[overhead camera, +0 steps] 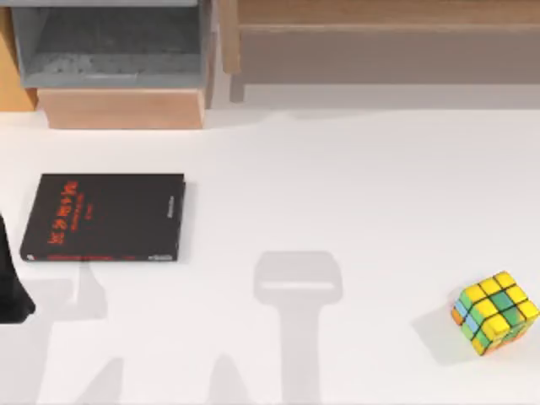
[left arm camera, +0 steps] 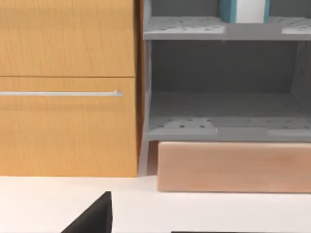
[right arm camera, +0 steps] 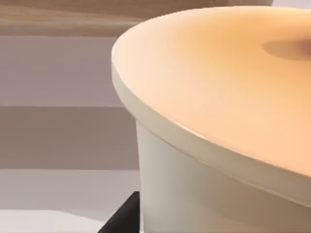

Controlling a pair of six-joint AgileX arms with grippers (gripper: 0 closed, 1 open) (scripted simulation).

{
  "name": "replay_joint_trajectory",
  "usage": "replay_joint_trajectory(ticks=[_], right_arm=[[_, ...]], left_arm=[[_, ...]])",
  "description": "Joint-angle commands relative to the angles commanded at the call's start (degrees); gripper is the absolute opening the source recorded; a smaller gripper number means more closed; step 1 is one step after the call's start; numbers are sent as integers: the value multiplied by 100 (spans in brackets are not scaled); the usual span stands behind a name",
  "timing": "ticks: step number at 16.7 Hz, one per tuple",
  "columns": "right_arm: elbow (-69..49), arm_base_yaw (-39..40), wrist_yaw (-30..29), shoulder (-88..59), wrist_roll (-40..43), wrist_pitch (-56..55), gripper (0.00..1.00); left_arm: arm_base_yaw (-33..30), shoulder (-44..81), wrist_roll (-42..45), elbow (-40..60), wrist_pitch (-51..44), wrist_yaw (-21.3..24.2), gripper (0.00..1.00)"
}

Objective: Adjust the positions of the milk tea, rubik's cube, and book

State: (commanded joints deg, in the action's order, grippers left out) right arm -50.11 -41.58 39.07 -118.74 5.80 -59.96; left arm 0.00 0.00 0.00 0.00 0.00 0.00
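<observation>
The book [overhead camera: 105, 218], black with red lettering, lies flat at the table's left. Beside its left end, at the table's left edge, my left arm [overhead camera: 10, 278] stands low; a dark part of the left gripper [left arm camera: 92, 218] shows in the left wrist view. The rubik's cube [overhead camera: 495, 312] sits tilted near the front right. The milk tea [right arm camera: 204, 194], a white cup with a tan top, is very close in the right wrist view with a dark finger [right arm camera: 121, 218] against its wall. It is off the table, and its shadow [overhead camera: 297, 287] falls at the middle front.
A grey shelf unit [overhead camera: 114, 51] on a wooden plinth [overhead camera: 122, 108] stands at the back left, with an orange cabinet [left arm camera: 68, 87] beside it. A teal and white object [left arm camera: 243, 9] stands on its upper shelf. A long wooden bench [overhead camera: 380, 42] runs along the back right.
</observation>
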Motion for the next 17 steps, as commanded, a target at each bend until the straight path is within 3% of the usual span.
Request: replay_joint_trajectory(ticks=[10, 17], right_arm=[[0, 0, 0, 0, 0, 0, 98], [0, 0, 0, 0, 0, 0, 100]], left_arm=[[0, 0, 0, 0, 0, 0, 100], [0, 0, 0, 0, 0, 0, 100]])
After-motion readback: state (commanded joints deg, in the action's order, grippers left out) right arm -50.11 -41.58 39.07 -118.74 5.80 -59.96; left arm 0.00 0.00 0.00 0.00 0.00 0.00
